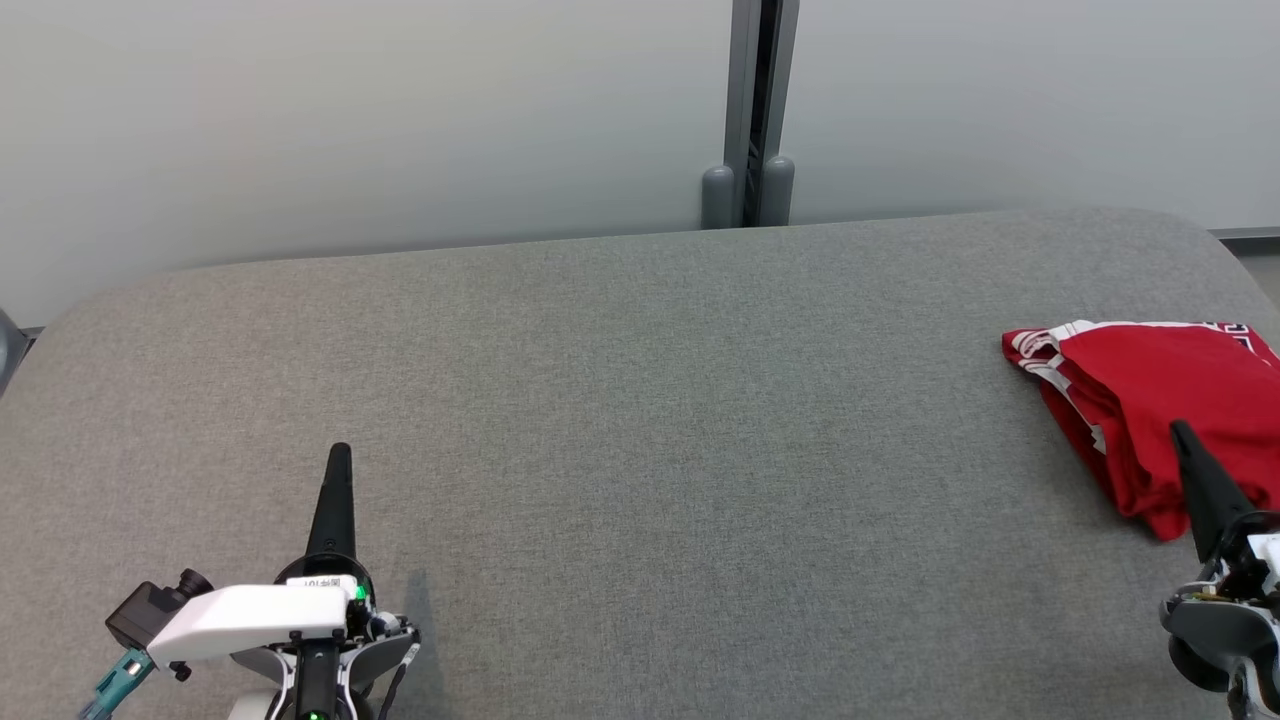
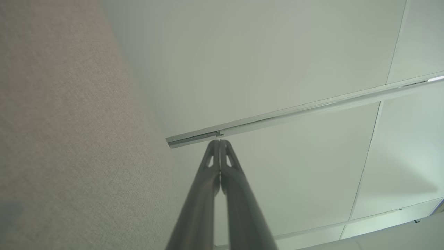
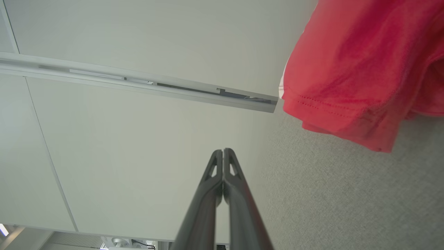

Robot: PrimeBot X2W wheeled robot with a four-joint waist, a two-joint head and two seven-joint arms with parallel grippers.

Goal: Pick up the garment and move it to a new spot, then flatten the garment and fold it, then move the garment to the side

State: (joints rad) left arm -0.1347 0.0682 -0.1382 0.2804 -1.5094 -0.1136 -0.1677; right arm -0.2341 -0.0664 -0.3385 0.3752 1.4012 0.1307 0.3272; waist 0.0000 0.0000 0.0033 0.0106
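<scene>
Garment (image 1: 1140, 400) is lying folded on the table's (image 1: 600, 400) right side. Right gripper (image 1: 1178, 430) is hovering just beside it, left gripper (image 1: 340, 452) well apart; both are pressing their 2 fingers together, holding nothing.

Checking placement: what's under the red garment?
The folded red cloth garment with white trim lies on the grey fabric-covered table. Anything beneath its layers is covered and can't be seen.

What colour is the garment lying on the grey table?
The garment is red with white trim along its edge, and it shows best in the head view.
</scene>
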